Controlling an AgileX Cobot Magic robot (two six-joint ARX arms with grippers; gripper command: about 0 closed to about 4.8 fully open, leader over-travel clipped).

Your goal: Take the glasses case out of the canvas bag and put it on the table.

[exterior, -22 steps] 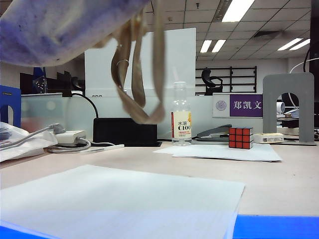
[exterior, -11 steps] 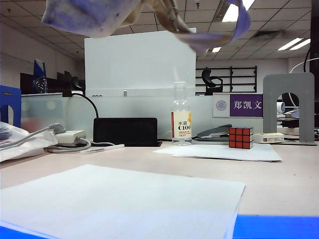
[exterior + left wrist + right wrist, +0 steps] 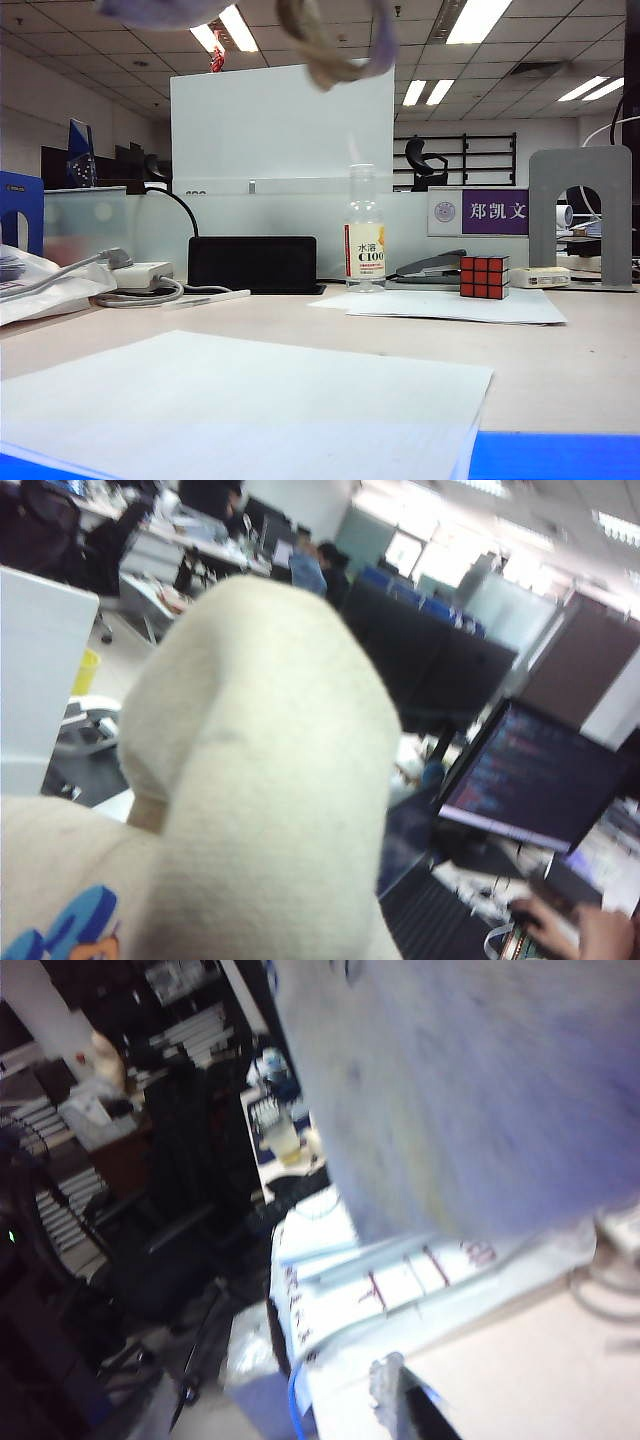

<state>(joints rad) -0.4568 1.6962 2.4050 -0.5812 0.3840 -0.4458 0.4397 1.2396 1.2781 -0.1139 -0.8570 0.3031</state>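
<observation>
left gripper: out of sight behind cloth, jaws fully closed; no telling from here whether fabric is pinched between them. right up against its wrist camera, filling most of the left wrist view, a fat off-white fold of the canvas bag (image 3: 270, 780), with a scrap of blue lettering (image 3: 60, 930) peeking at the edge. beyond the fold, only blurred office desks and a lit monitor (image 3: 530, 780).

right gripper: not made out in the blur, so no call on how wide it stands or whether anything is in it. close in front of its camera, a big smeared sheet of the same bag, off-white with a purple-blue tint (image 3: 450, 1090). past and below that cloth, a pale stretch of the table (image 3: 520, 1380).

over to the exterior view: just a sliver of the canvas bag (image 3: 150, 10) at the very top edge, well clear of the table (image 3: 560, 370), with the beige strap handles (image 3: 330, 55) dangling in a loop beside it. no arm or finger showing there.

glasses case: not seen in any view, so no saying where it sits relative to either gripper. only a bright blue strip (image 3: 555, 455) along the bottom edge of the exterior view, too cropped to identify.

far below the lifted bag, on the table: white paper sheets (image 3: 240, 400) in front, a clear bottle (image 3: 364, 235) standing upright further back, a stapler (image 3: 430, 266) just beside it, and a rubik's cube (image 3: 484, 277) resting on another sheet.
</observation>
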